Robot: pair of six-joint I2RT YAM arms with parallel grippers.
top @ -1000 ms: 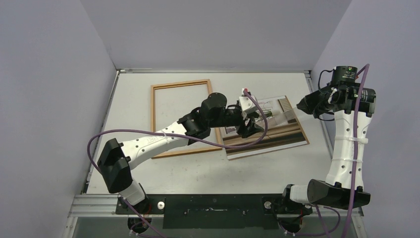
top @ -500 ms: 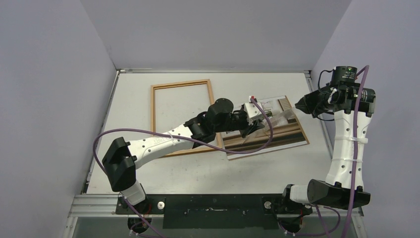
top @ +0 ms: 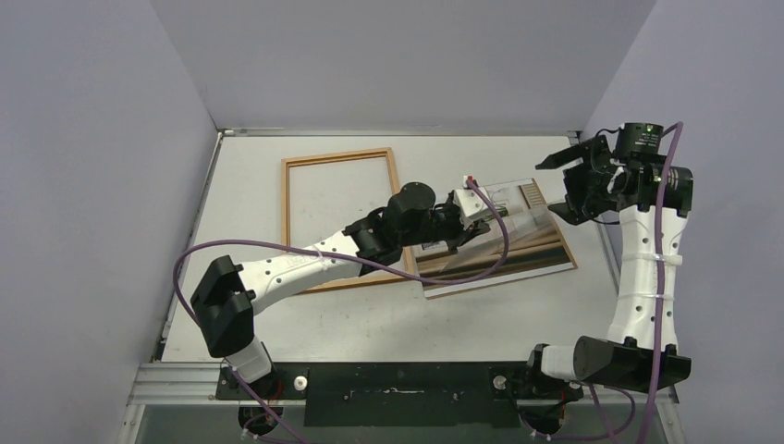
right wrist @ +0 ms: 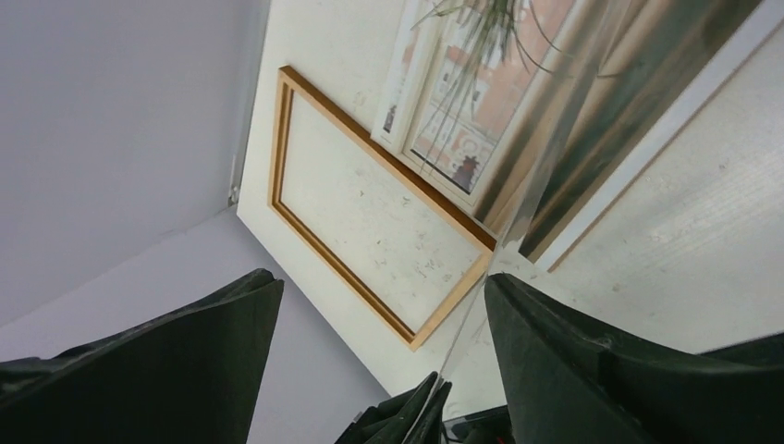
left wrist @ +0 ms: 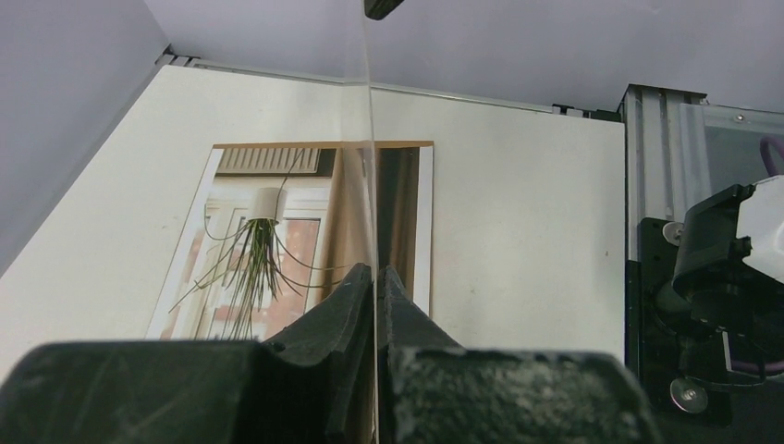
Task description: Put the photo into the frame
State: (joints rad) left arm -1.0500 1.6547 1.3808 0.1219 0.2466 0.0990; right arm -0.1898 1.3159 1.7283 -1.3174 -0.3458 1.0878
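Left hand (top: 465, 235) (left wrist: 376, 277): fingers pressed together, pinching a thin transparent pane (top: 514, 222) (left wrist: 369, 139) by its near edge; the pane is raised and seen edge-on from the left wrist. Right hand (top: 558, 186) (right wrist: 379, 282): fingers spread wide either side of the pane's far end; contact cannot be told. Flexible rectangular beige-brown print of a potted grassy plant (top: 522, 248) (left wrist: 268, 250) (right wrist: 490, 83): flat, face up, beneath the pane. Thin rectangular orange-brown wooden frame (top: 337, 157) (right wrist: 388, 155): flat on the white desk (top: 370, 314), just left of the print.
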